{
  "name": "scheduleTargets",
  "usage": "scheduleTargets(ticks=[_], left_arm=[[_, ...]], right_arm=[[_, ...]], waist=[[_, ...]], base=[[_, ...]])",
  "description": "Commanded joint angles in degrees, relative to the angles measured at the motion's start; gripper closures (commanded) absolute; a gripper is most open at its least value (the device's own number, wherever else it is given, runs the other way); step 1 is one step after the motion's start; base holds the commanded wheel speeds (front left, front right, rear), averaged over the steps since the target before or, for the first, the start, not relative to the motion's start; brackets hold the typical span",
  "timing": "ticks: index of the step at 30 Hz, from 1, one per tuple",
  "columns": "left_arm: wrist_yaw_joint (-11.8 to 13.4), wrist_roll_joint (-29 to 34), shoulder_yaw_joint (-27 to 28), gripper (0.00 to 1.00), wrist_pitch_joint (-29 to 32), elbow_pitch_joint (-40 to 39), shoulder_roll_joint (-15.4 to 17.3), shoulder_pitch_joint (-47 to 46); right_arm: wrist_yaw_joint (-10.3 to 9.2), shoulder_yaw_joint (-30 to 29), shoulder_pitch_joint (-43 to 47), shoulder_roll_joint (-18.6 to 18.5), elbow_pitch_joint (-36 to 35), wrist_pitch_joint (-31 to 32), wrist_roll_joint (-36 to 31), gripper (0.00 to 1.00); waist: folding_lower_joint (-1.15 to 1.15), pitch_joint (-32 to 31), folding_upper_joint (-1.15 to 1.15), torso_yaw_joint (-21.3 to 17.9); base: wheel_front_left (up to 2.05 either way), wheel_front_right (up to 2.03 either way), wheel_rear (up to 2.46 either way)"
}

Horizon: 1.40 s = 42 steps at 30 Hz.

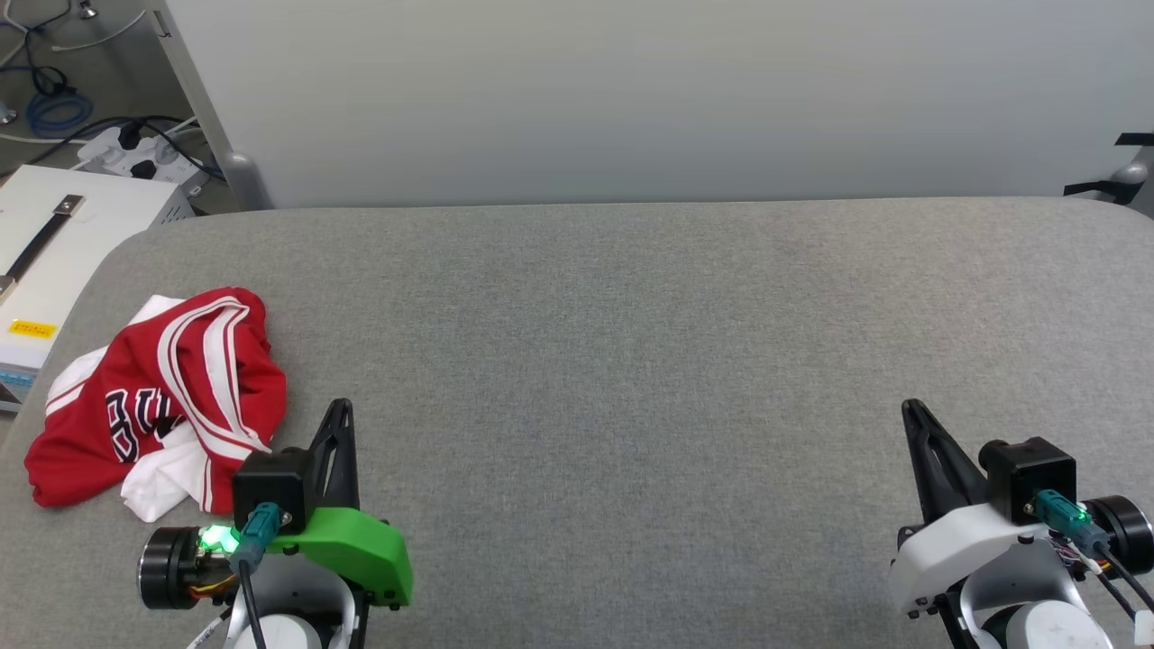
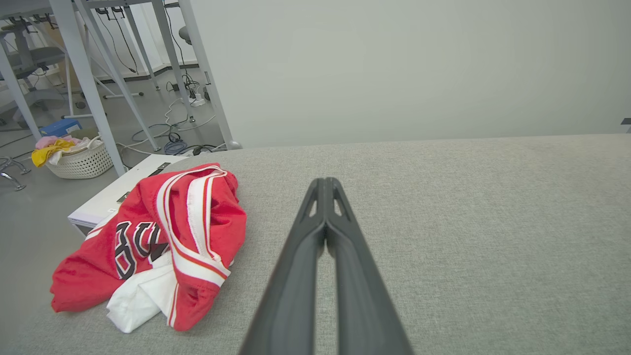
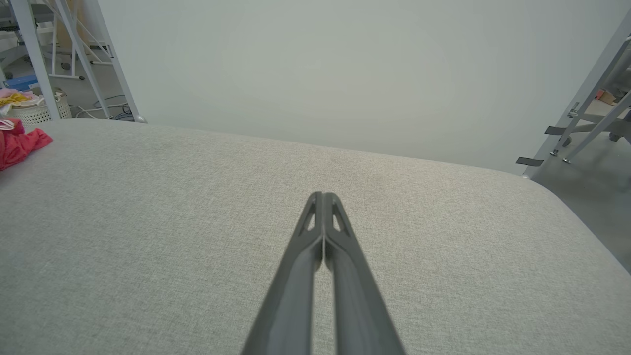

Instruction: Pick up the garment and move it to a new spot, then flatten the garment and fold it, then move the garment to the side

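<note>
At seven o'clock in the head view, the green-cowled left gripper (image 1: 341, 410) points across the grey woven-fabric table (image 1: 631, 361). Its two long dark fingers are pressed together on nothing. At five o'clock the white-shelled right gripper (image 1: 909, 410) is likewise closed tight and empty. Toward ten o'clock from the left gripper, clear of its fingers, the red jersey T-shirt (image 1: 171, 388) lies crumpled near the table's left edge, showing white sleeves, red-and-white striped trim and black block lettering. At twelve o'clock a pale grey flat panel (image 1: 631, 90) stands behind the table.
</note>
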Motion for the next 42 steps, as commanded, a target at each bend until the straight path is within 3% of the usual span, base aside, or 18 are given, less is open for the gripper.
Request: scheduleTargets(ticks=[1,16,17,18,19,20,42], left_arm=[[0.2,0.6,0.0,1.0,0.0,-0.1,-0.2,0.7],[0.2,0.6,0.0,1.0,0.0,-0.1,-0.2,0.7],[0.0,0.0,0.0,0.0,0.0,0.0,0.0,0.0],[0.0,0.0,0.0,0.0,0.0,0.0,0.0,0.0],[0.0,0.0,0.0,1.0,0.0,0.0,0.0,0.0],[0.0,0.0,0.0,0.0,0.0,0.0,0.0,0.0],[-0.3,-1.9,-0.6,0.0,-2.5,2.2,0.0,0.1]], right_arm=[[-0.03,-0.1,0.4,0.0,-0.2,0.1,-0.6,1.0],[-0.03,-0.1,0.4,0.0,-0.2,0.1,-0.6,1.0],[0.0,0.0,0.0,0.0,0.0,0.0,0.0,0.0],[0.0,0.0,0.0,0.0,0.0,0.0,0.0,0.0],[0.0,0.0,0.0,0.0,0.0,0.0,0.0,1.0],[0.0,0.0,0.0,0.0,0.0,0.0,0.0,0.0],[-0.01,-1.0,-0.2,0.0,0.8,-2.5,0.2,0.0]], waist=[[0.0,0.0,0.0,0.0],[0.0,0.0,0.0,0.0],[0.0,0.0,0.0,0.0],[0.0,0.0,0.0,0.0],[0.0,0.0,0.0,0.0],[0.0,0.0,0.0,0.0],[0.0,0.3,0.0,-0.1]], base=[[0.0,0.0,0.0],[0.0,0.0,0.0],[0.0,0.0,0.0],[0.0,0.0,0.0],[0.0,0.0,0.0],[0.0,0.0,0.0],[0.0,0.0,0.0]])
